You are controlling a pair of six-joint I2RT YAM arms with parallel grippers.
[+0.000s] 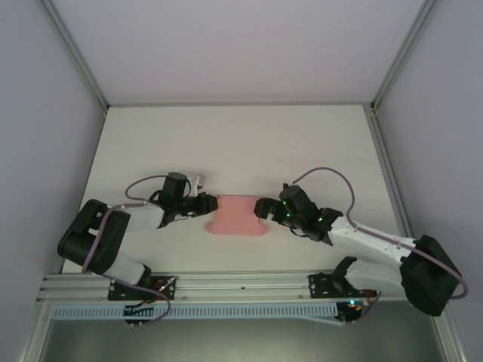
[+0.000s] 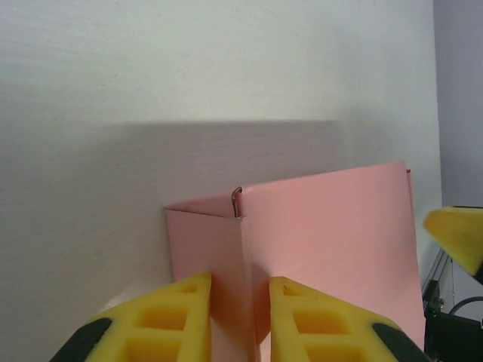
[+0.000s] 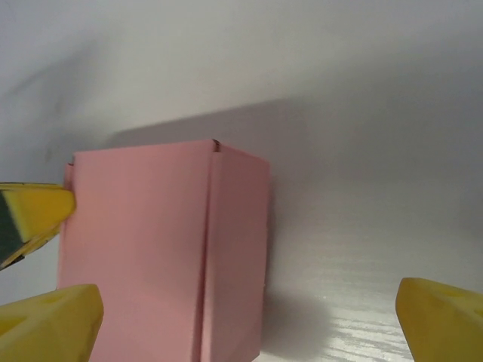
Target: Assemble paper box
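Pink paper box [image 1: 238,215] sits partly folded on the white table [image 1: 226,143], mid-width, toward the near edge, between the two grippers. Left gripper [image 2: 240,290]: yellow fingers pressed onto an upright folded panel at the box's left end. Right gripper [image 3: 249,317]: fingers spread wide at the box's right end, not gripping it.

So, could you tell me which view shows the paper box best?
The top external view: nearly the whole paper box shows there. Each wrist view shows one folded corner close up, its bottom cut off.
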